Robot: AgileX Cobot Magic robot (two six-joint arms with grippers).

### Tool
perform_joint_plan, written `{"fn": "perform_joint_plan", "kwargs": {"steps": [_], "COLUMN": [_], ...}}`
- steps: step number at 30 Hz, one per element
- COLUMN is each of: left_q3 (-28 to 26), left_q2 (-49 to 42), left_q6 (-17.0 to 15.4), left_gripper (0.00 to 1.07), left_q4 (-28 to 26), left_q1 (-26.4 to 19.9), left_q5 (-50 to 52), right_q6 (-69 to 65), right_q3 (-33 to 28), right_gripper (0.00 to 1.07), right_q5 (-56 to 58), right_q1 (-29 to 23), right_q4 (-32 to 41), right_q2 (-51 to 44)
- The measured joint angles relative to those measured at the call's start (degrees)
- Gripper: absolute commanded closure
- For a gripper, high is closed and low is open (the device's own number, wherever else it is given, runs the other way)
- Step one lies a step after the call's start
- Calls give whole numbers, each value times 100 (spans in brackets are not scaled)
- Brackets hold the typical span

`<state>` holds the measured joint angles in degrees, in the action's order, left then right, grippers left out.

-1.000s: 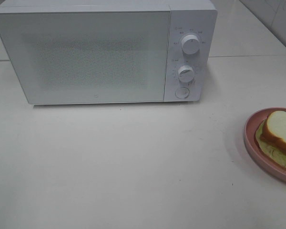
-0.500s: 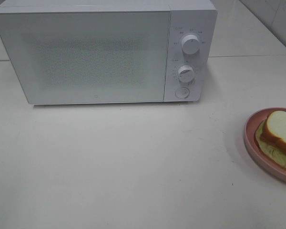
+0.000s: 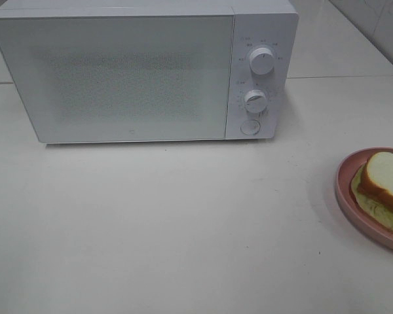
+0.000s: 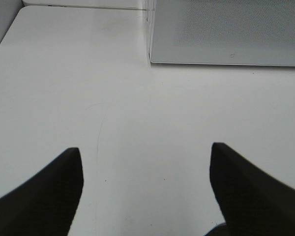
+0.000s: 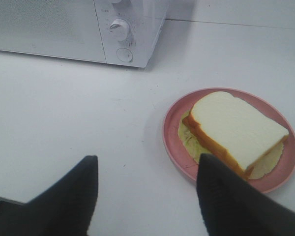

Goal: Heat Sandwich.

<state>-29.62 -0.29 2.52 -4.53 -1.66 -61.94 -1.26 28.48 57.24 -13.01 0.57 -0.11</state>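
The sandwich, white bread with a tan crust and pale yellow-green filling, lies on a round pink plate at the table's right edge. A white microwave stands at the back with its door closed. Neither arm shows in the exterior high view. My right gripper hangs open above the table, short of the plate, one finger overlapping the plate's rim in its wrist view. My left gripper is open over bare table in front of the microwave's left corner.
The microwave has two round knobs and a round button on its right panel. The white table spreads in front of it. A seam runs across the tabletop behind the microwave.
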Motion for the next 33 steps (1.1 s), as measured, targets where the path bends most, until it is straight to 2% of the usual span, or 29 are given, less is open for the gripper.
{"fn": "perform_joint_plan", "kwargs": {"steps": [33], "left_q3": [0], "left_q2": [0], "left_q6": [0], "left_gripper": [38], "left_q4": [0], "left_q1": [0], "left_q5": [0], "right_q6": [0], "right_q3": [0], "right_gripper": [49], "right_q5": [0], "right_q1": [0], "right_q4": [0], "right_q2": [0]}}
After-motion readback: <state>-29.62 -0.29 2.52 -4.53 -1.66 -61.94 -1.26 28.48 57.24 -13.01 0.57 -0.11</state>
